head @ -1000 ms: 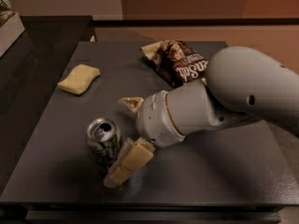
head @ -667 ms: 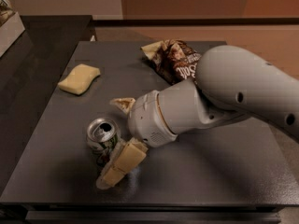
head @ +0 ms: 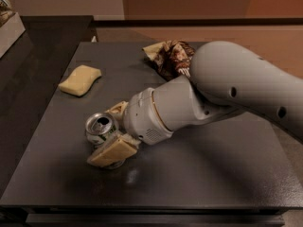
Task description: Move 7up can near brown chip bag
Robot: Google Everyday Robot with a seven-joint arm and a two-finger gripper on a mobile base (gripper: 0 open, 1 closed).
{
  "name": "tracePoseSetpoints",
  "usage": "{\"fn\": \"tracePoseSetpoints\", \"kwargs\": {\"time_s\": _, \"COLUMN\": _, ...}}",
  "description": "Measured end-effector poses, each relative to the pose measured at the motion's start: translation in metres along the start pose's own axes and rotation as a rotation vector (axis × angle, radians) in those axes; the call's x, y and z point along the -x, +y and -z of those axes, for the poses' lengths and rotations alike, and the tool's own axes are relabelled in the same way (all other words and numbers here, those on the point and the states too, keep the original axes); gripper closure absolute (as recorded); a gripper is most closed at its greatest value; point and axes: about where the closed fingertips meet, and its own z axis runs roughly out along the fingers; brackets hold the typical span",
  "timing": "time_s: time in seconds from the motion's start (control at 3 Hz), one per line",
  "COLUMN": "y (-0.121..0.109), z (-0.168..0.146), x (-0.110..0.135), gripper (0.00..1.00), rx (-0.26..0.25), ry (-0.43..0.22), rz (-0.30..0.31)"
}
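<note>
The 7up can, silver with a shiny top and pull-tab hole, stands on the dark table at the front left. My gripper is around it: one cream finger presses its near side and the other lies on its far side, and the gripper is still closing on the can. The brown chip bag lies at the far middle of the table, partly hidden behind my grey arm.
A pale yellow sponge lies at the left of the table. A darker counter runs along the left side. A pale box edge shows at the top left corner.
My arm has swung left. The two fingers are coming together around the can, which has shifted slightly toward the back.
</note>
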Motion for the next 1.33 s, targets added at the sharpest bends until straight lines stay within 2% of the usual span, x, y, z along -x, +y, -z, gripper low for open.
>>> {"fn": "tracePoseSetpoints", "kwargs": {"time_s": 0.33, "y": -0.006, "z": 0.007, "x": 0.003, "gripper": 0.64, "rx": -0.021, "ry": 0.004, "rz": -0.006}}
{"fn": "tracePoseSetpoints", "kwargs": {"time_s": 0.67, "y": -0.020, "z": 0.017, "x": 0.008, "gripper": 0.88, "rx": -0.068, "ry": 0.012, "rz": -0.005}}
{"fn": "tracePoseSetpoints", "kwargs": {"time_s": 1.0, "y": -0.041, "z": 0.029, "x": 0.012, "gripper": 1.00, "rx": -0.121, "ry": 0.015, "rz": -0.012}}
{"fn": "tracePoseSetpoints", "kwargs": {"time_s": 1.33, "y": -0.074, "z": 0.046, "x": 0.010, "gripper": 1.00, "rx": -0.195, "ry": 0.013, "rz": -0.047}}
